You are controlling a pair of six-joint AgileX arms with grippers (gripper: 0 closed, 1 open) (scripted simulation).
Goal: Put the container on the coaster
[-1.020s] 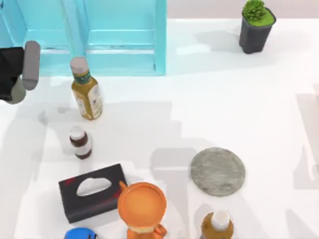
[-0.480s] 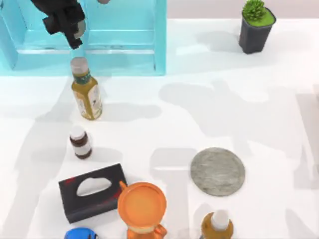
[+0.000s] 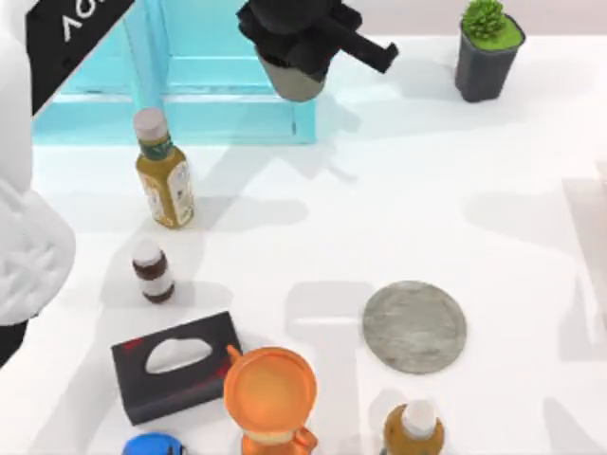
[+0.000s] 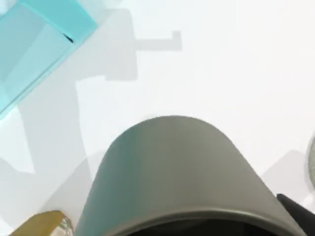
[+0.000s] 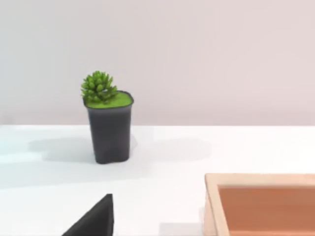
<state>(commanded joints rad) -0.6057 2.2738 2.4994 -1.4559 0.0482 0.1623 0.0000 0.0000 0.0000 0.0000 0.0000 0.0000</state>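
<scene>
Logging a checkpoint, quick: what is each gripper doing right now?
Left gripper: shut on the grey cup, carried above the table's far side by the blue rack.
Right gripper: holding nothing.

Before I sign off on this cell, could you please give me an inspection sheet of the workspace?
Surface: white table, shadowed in patches.
Job's things: grey-olive container held aloft at the table's far edge; stone-textured coaster bare, near right of centre.
Clutter: dressing bottle, pill bottle, black tissue box, orange mug, second bottle, potted plant, blue bin, blue object, wooden tray.
Grippers: left pincer shut on the container.
Cables: nothing seen.
Surroundings: plain wall.
</scene>
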